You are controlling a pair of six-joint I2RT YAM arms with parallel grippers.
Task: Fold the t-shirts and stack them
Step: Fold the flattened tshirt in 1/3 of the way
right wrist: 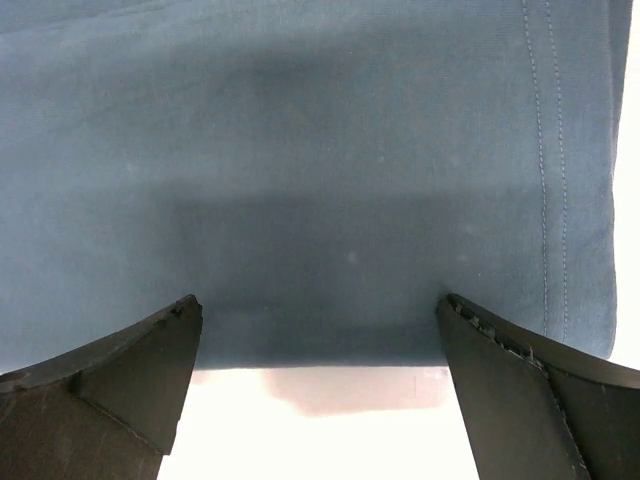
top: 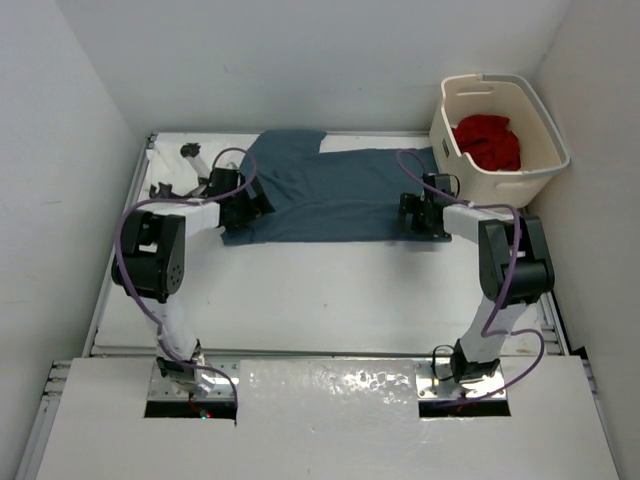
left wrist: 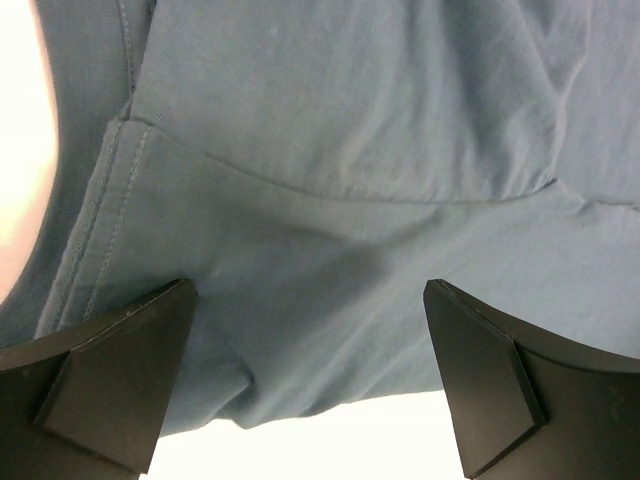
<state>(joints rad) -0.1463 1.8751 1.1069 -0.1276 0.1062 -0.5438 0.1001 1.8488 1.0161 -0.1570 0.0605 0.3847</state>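
Observation:
The blue-grey t-shirt (top: 335, 190) lies partly folded at the back of the table. It fills the left wrist view (left wrist: 340, 180) and the right wrist view (right wrist: 300, 170). My left gripper (top: 243, 215) is open over its near left corner by the sleeve, jaws wide apart and holding nothing. My right gripper (top: 418, 217) is open over its near right hem, also holding nothing. The red t-shirt (top: 489, 141) lies crumpled in the cream basket (top: 547, 137). A bit of white cloth (top: 170, 168), perhaps the white t-shirt, lies at the back left.
The basket stands at the back right corner. White walls enclose the table on three sides. A small dark object (top: 189, 150) lies by the white cloth at back left. The near half of the table (top: 330, 290) is bare.

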